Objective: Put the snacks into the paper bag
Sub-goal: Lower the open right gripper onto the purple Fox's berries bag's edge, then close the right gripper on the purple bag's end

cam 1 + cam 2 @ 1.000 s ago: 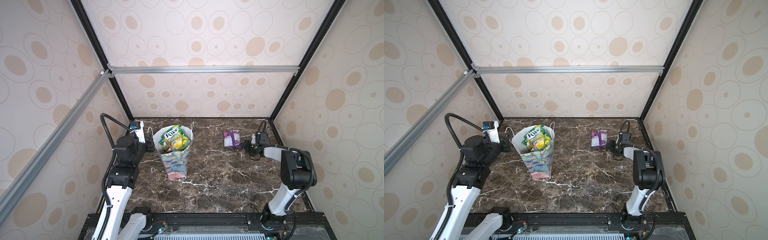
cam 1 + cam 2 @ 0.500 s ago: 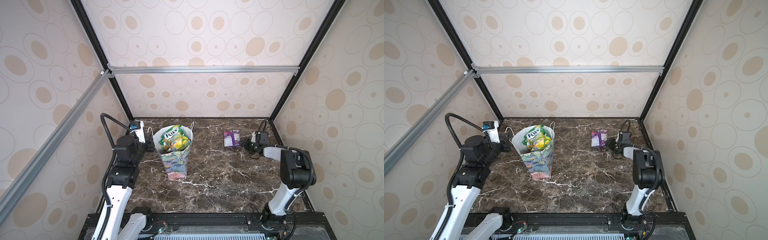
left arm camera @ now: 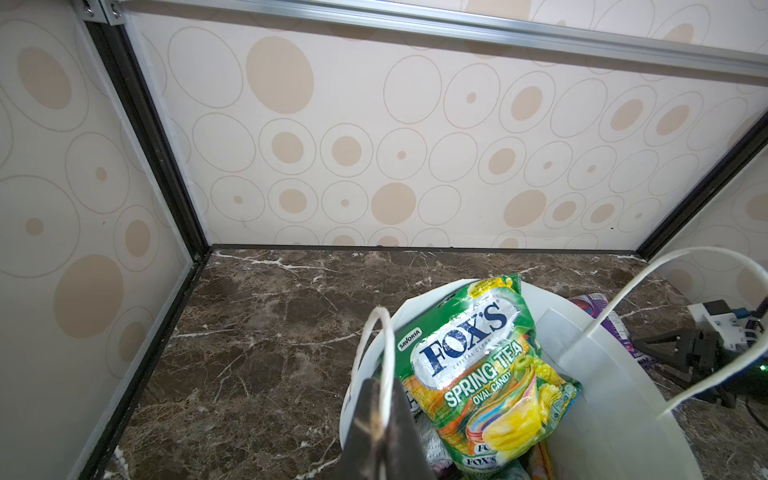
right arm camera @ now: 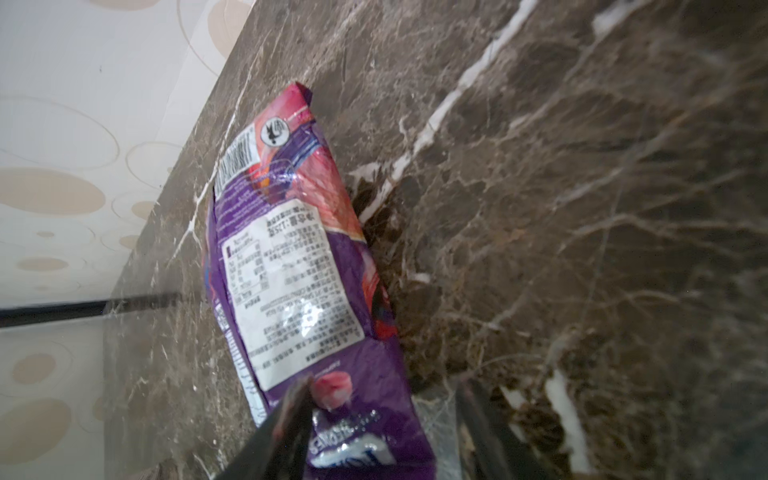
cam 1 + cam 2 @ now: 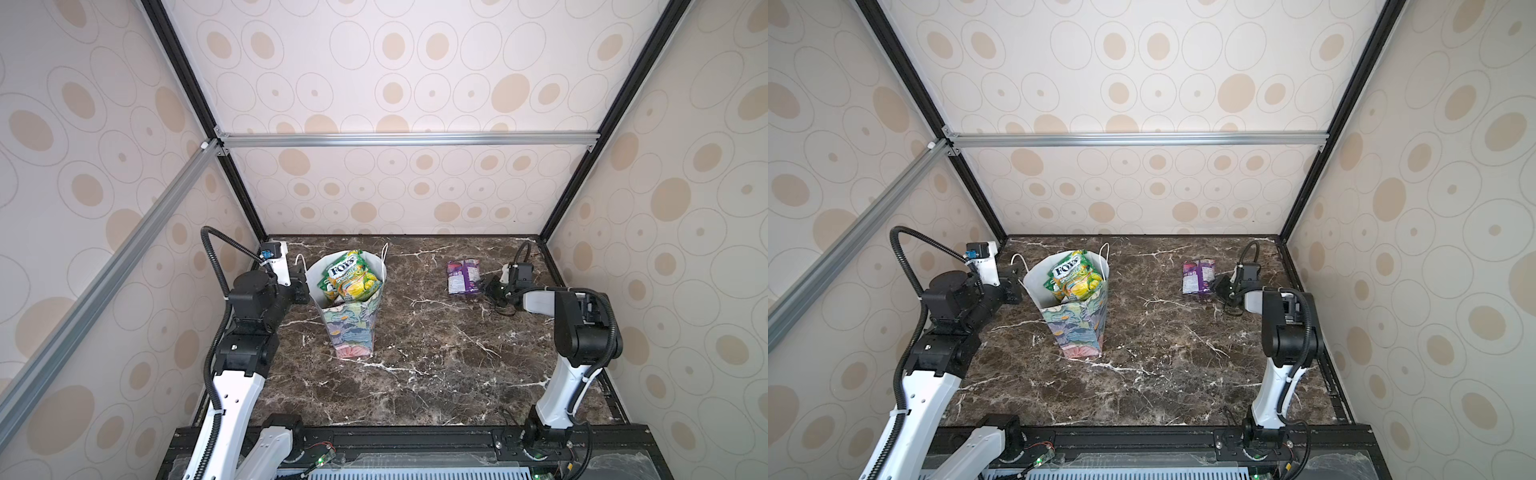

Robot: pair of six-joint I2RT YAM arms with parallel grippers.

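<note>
1. Pickup step: glossy purple foil snack packet (image 4: 299, 266) flat on dark marble desk (image 5: 436, 353), well apart from tall floral paper bag (image 5: 353, 328).
2. Right fingers (image 4: 286, 419) straddle its end, unclenched; left fingers (image 3: 361, 432) clenched on bag handle.
3. Next we clamp, lift, carry to bag.

The dark marble table (image 5: 415, 374) carries the upright paper bag (image 5: 353, 332) and a purple packet (image 5: 463, 277) (flat, well apart).

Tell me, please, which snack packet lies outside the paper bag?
The purple packet, flat on the table at the right gripper; the rest, like the green FOX'S packet, sit inside the paper bag.
</note>
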